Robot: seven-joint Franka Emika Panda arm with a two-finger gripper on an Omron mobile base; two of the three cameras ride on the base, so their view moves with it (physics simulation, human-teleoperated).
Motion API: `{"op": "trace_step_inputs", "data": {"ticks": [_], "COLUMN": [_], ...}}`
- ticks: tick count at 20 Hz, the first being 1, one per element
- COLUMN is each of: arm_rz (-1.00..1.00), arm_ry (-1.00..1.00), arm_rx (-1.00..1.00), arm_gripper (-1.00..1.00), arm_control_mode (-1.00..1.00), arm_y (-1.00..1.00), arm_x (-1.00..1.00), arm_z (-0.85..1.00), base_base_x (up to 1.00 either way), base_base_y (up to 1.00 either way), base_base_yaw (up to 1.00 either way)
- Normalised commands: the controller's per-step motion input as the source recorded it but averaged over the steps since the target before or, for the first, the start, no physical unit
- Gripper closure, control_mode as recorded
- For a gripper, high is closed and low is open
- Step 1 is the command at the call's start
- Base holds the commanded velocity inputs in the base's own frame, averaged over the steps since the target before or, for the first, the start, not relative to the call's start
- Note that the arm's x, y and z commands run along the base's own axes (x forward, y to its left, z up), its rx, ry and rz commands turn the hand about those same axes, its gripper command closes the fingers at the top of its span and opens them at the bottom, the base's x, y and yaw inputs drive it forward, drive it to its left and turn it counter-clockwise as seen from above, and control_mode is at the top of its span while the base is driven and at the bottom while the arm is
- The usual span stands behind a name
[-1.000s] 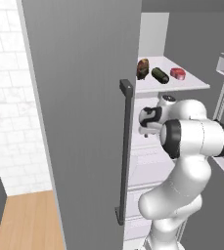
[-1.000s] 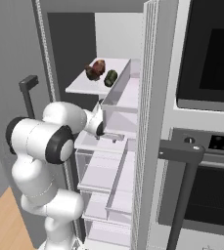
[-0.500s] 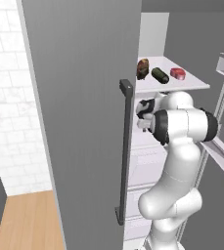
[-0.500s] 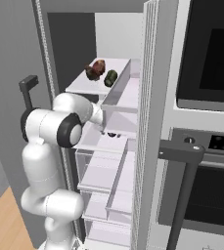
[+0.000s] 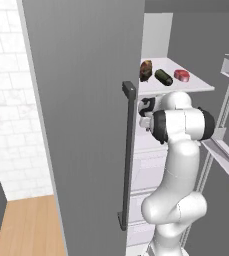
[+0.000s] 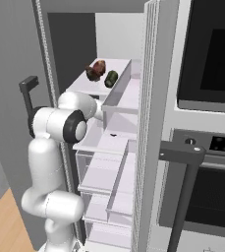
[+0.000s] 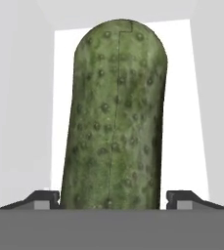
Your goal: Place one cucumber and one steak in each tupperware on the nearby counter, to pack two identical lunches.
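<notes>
White fridge shelf (image 5: 198,86) w/ steak (image 5: 146,70), cucumber (image 5: 163,77), red item (image 5: 182,75).

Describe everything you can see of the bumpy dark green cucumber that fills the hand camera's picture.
The bumpy dark green cucumber is a long cylinder with a rounded far end, its skin covered in small warts and crossed by a thin lengthwise seam. It lies on a white fridge shelf, pointing away from the hand camera and leaning slightly. The gripper straddles its near end, one dark fingertip on each side. Whether the tips press the skin cannot be told.
</notes>
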Motion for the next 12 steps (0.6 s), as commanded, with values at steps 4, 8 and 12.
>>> {"op": "trace_step_inputs", "data": {"ticks": [4,8,12], "arm_rz": [0.00,0.00,0.00], "arm_ry": [0.00,-0.05,-0.04], "arm_rx": [0.03,0.10,0.03], "arm_gripper": [1.00,1.00,1.00], "arm_control_mode": [-1.00,-1.00,-1.00], "arm_y": [0.00,0.00,0.00], "arm_x": [0.00,-0.23,-0.77], "arm_z": [-0.56,-0.53,-0.15], "base_base_x": [0.00,0.00,0.00], "base_base_y": [0.00,0.00,0.00], "base_base_yaw": [0.00,0.00,0.00]}}
